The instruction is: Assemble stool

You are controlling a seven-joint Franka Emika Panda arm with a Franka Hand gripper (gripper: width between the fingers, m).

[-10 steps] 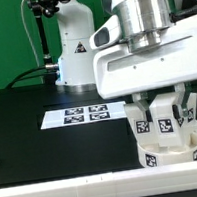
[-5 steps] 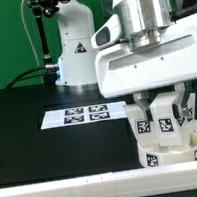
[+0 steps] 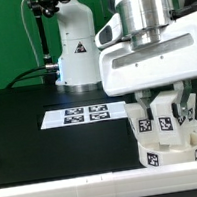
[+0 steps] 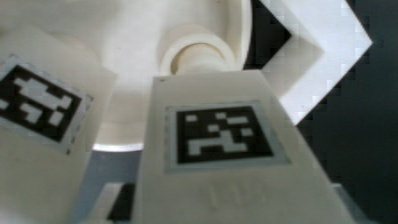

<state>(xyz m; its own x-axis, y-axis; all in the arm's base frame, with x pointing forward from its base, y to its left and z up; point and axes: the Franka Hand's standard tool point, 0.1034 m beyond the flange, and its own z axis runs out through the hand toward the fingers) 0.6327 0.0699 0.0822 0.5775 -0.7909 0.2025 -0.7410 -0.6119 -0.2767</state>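
Observation:
My gripper (image 3: 162, 106) is at the exterior view's right, low over the white round seat (image 3: 173, 155), which lies by the front right corner and shows tags on its rim. Between the fingers stands a white blocky leg (image 3: 166, 122) with a tag, upright on the seat. Two more tagged legs (image 3: 144, 123) (image 3: 189, 113) stand close on either side. In the wrist view the held leg (image 4: 217, 130) fills the picture, its tag facing the camera. Another tagged white part (image 4: 39, 100) is beside it, and the seat's curved inside (image 4: 192, 58) shows behind. The fingertips show on both sides of the held leg.
The marker board (image 3: 81, 115) lies on the black table at the middle. A long white bar (image 3: 68, 188) runs along the front edge beside the seat. The robot's white base (image 3: 75, 49) stands at the back.
The arm and gripper have shifted slightly toward the exterior view's right. The legs and seat look slightly moved.

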